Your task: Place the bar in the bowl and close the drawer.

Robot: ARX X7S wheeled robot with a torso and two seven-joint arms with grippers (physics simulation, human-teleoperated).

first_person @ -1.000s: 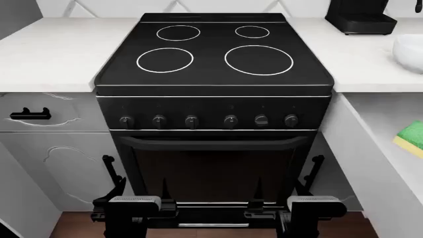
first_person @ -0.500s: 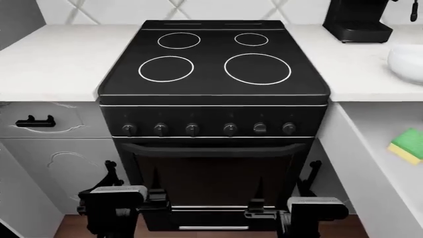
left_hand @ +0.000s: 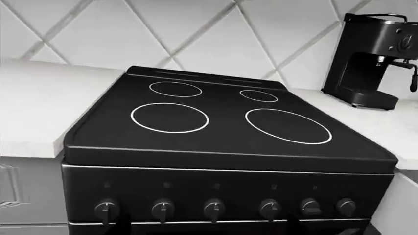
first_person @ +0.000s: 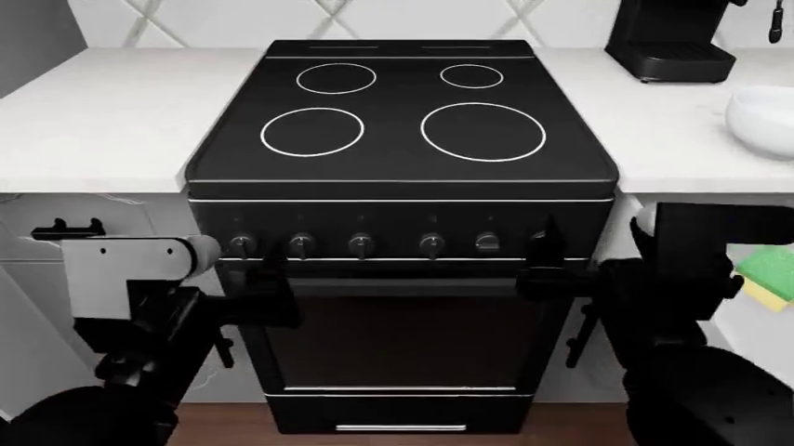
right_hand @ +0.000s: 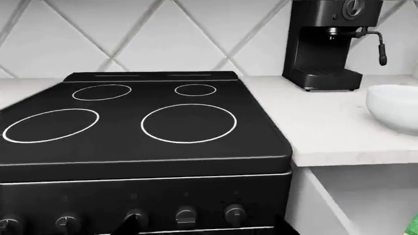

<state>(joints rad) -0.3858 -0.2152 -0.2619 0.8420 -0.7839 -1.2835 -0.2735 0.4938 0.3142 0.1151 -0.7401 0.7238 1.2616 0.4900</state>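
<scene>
The white bowl (first_person: pixel 763 119) stands on the counter right of the stove; it also shows in the right wrist view (right_hand: pixel 394 106). The drawer (right_hand: pixel 353 196) is open below that counter, with its pale grey inside showing. The bar is not in view. My left gripper (first_person: pixel 255 283) is raised at the left of the oven front, its fingers wide apart (left_hand: pixel 207 227). My right gripper (first_person: pixel 552 268) is raised at the right of the oven front, open and empty (right_hand: pixel 203 227). Both point at the knob panel.
A black stove (first_person: pixel 397 121) with an oven fills the middle. A black coffee machine (first_person: pixel 670 37) stands at the back right. A green sponge (first_person: pixel 769 277) lies in the open drawer. A closed drawer with a black handle (first_person: pixel 65 229) is at the left.
Both arms have risen from low in front of the oven door to the level of the knob panel. The right arm now hides part of the open drawer.
</scene>
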